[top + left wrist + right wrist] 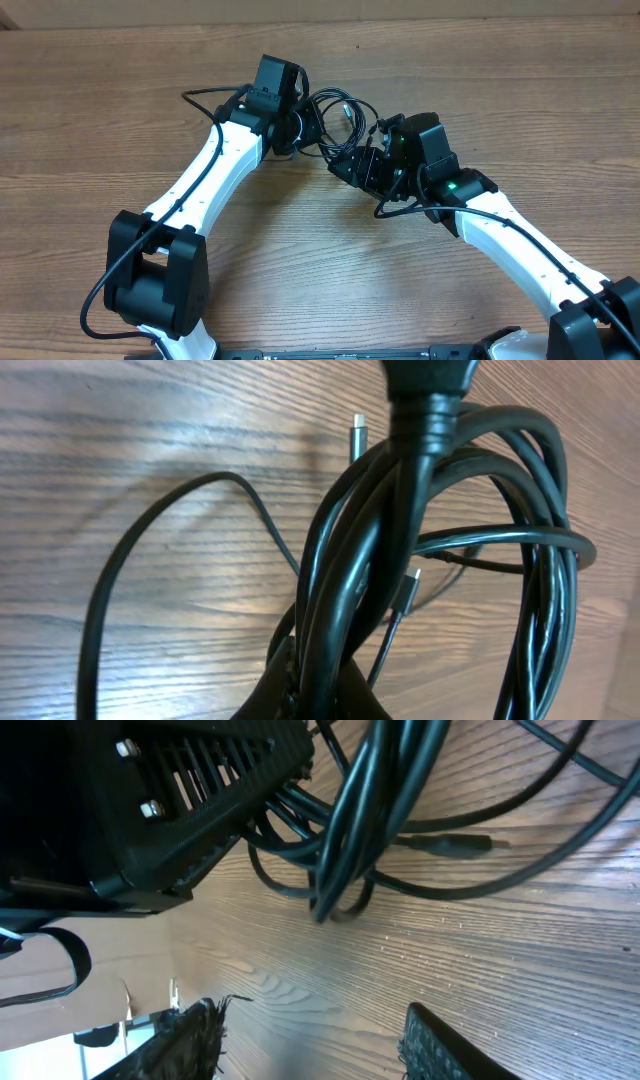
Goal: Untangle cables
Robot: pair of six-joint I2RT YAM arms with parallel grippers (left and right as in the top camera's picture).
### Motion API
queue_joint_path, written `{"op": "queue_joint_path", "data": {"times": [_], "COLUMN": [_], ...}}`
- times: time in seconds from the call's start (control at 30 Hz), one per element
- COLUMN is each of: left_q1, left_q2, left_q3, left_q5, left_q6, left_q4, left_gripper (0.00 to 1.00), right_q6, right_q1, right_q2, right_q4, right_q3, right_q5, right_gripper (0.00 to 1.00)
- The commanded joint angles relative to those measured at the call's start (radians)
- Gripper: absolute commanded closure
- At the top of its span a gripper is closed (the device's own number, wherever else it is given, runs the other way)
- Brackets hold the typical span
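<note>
Two grippers meet over the table (120, 120): the left gripper (310, 695) is clamped tight on the looped cables (340, 108), and the right gripper (315, 1018) hangs just beside them, fingers apart and empty. I'd have the right take one strand near a free plug (358, 432) and draw it out slowly while the left holds firm.

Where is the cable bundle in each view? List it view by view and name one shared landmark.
Overhead: the cable bundle sits at upper centre.
Left wrist: the cable bundle fills the centre and right, running top to bottom.
Right wrist: the cable bundle is at top centre, in loops.
Shared landmark: the wood-grain table beneath it in all three.
</note>
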Motion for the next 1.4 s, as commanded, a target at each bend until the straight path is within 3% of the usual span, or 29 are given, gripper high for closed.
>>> {"op": "queue_joint_path", "data": {"times": [0.0, 0.2, 0.43, 0.77, 1.1, 1.37], "left_q1": [-0.007, -0.015, -0.027, -0.029, -0.028, -0.027], "left_q2": [-0.035, -0.074, -0.145, -0.208, -0.209, -0.209], "left_q3": [0.018, 0.019, 0.019, 0.019, 0.019, 0.019], "left_q5": [0.065, 0.095, 0.095, 0.128, 0.140, -0.071], "left_q6": [-0.055, -0.060, -0.061, -0.060, -0.051, 0.006], "left_q4": [0.003, 0.005, -0.015, -0.087, -0.086, -0.089], "left_gripper": [0.96, 0.96, 0.96, 0.96, 0.96, 0.96], "right_q6": [0.002, 0.060, 0.109, 0.108, 0.108, 0.109], "right_q1": [0.003, 0.005, 0.005, 0.004, 0.004, 0.004], "right_q2": [-0.002, -0.002, -0.002, -0.002, -0.003, -0.003], "right_q4": [0.006, 0.001, 0.002, 0.007, 0.043, 0.050], "right_q3": [0.019, 0.019, 0.019, 0.019, 0.019, 0.019], "right_q5": [0.003, 0.096, 0.209, 0.341, 0.330, 0.100], "right_gripper": [0.44, 0.54, 0.56, 0.49, 0.44, 0.42]}}
